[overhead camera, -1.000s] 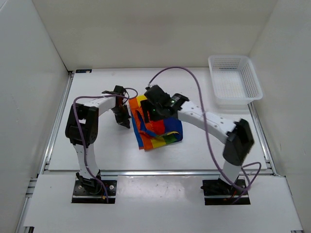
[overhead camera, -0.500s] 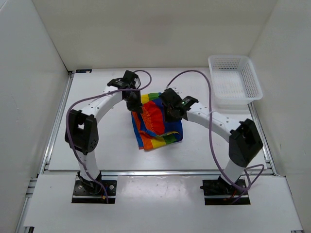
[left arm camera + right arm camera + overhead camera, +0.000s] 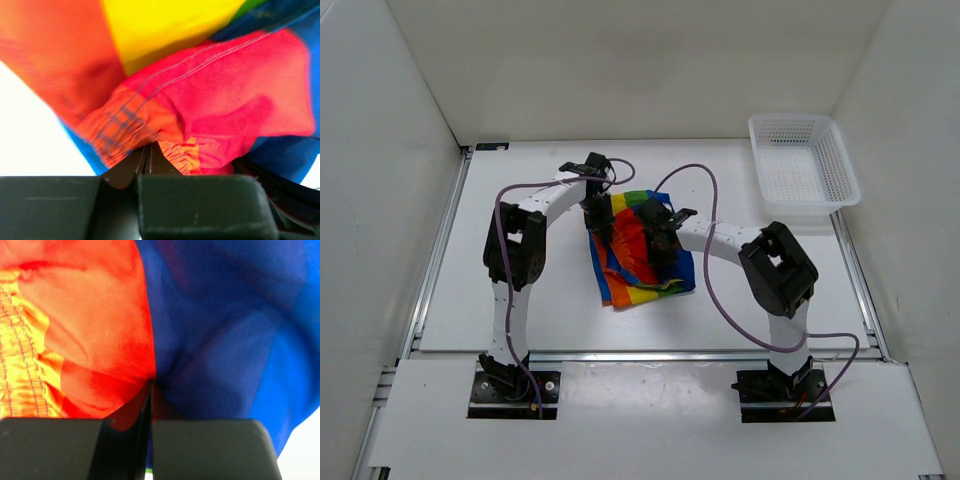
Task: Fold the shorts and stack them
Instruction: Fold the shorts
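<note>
shorts (image 3: 638, 250): middle covered by the right arm (image 3: 720, 238) in the top view; far edge in plain view beyond both grippers
left gripper (image 3: 147, 159): fingertips buried in gathered waistband (image 3: 120, 130) folds; cloth blurred at left, cut off by every edge
right gripper (image 3: 151, 390): tips lost in a dark crease between orange and blue; cloth overruns the frame

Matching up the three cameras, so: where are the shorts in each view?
Top external: shorts, centre of picture.
Left wrist: fill most of the frame, red at right.
Right wrist: fill the frame, orange left, blue right.
Shared landmark: white table, around them from above, a sliver at each wrist view's edge.
</note>
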Controlling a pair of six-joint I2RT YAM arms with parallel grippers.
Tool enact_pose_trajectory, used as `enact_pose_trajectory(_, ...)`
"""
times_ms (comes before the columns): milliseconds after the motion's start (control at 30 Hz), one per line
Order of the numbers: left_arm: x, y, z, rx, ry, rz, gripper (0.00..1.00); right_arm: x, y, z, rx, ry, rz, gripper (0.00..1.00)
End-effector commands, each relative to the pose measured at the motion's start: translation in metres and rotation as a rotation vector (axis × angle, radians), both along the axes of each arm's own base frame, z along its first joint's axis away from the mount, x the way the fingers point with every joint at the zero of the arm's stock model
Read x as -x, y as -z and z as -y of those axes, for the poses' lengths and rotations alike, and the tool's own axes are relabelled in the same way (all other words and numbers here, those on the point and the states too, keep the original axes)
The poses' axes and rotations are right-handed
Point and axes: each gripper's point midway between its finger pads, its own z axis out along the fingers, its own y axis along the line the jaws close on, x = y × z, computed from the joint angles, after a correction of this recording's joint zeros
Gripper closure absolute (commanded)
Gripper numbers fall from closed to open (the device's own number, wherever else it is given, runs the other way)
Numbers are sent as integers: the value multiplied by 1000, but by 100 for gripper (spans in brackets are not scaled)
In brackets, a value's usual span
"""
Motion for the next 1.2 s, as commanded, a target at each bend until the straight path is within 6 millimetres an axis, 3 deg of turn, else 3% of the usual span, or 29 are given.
enact_pose_trajectory(0, -23, -30, -19, -37, -6, 86, 90, -3, -44, -3, -76, 8, 71, 99)
enact_pose_trajectory(67, -26, -60, -19, -20, 2, 139, 90, -6, -74, 12, -62, 39, 146, 90)
enact_pose_trajectory(100, -25, -73, -16, -1, 14, 158, 90, -6, -107, 21, -91, 58, 218, 65)
enact_pose_trajectory(167, -25, -101, -12, 37, 29, 202, 90, -4, -140, 43, -70, 102, 299, 30)
enact_pose_trajectory(200, -23, -130, -10, 72, 48, 252, 86, -8, -174, 65, -59, 162, 407, 12)
enact_pose_trajectory(267, -20, -159, -11, 89, 56, 310, 76, 0, -195, 97, 2, 225, 466, 7)
enact_pose_trajectory(300, -17, -185, -12, 109, 56, 371, 70, 3, -219, 117, 1, 273, 526, 4)
enact_pose_trajectory(367, -11, -209, -21, 99, 41, 431, 51, 8, -247, 163, 41, 403, 614, 1)
enact_pose_trajectory(400, -1, -233, -26, 105, 35, 484, 45, 16, -247, 179, 75, 431, 615, 1)
enact_pose_trajectory(467, 9, -244, -38, 79, 15, 522, 32, 30, -253, 210, 96, 480, 653, 1)
enact_pose_trajectory(500, 21, -263, -45, 84, 5, 573, 32, 33, -254, 222, 103, 511, 666, 1)
enact_pose_trajectory(567, 36, -259, -62, 46, -39, 571, 30, 46, -254, 242, 108, 543, 678, 1)
enact_pose_trajectory(633, 63, -264, -78, 50, -74, 593, 30, 58, -239, 260, 146, 580, 646, 1)
enact_pose_trajectory(700, 77, -266, -93, 32, -130, 620, 30, 72, -227, 272, 148, 618, 619, 1)
enact_pose_trajectory(733, 93, -282, -101, 48, -155, 683, 29, 76, -223, 274, 143, 629, 615, 1)
enact_pose_trajectory(767, 101, -272, -109, 23, -190, 674, 27, 83, -223, 278, 122, 645, 623, 1)
enact_pose_trajectory(833, 124, -288, -125, 34, -246, 751, 20, 93, -215, 285, 100, 667, 628, 1)
enact_pose_trajectory(967, 156, -286, -154, 10, -375, 827, 10, 104, -215, 293, 59, 691, 664, 1)
enact_pose_trajectory(1067, 172, -294, -168, 11, -438, 885, 4, 105, -217, 296, 56, 698, 676, 1)
enact_pose_trajectory(1167, 176, -290, -171, 4, -450, 875, 1, 101, -220, 296, 92, 680, 673, 1)
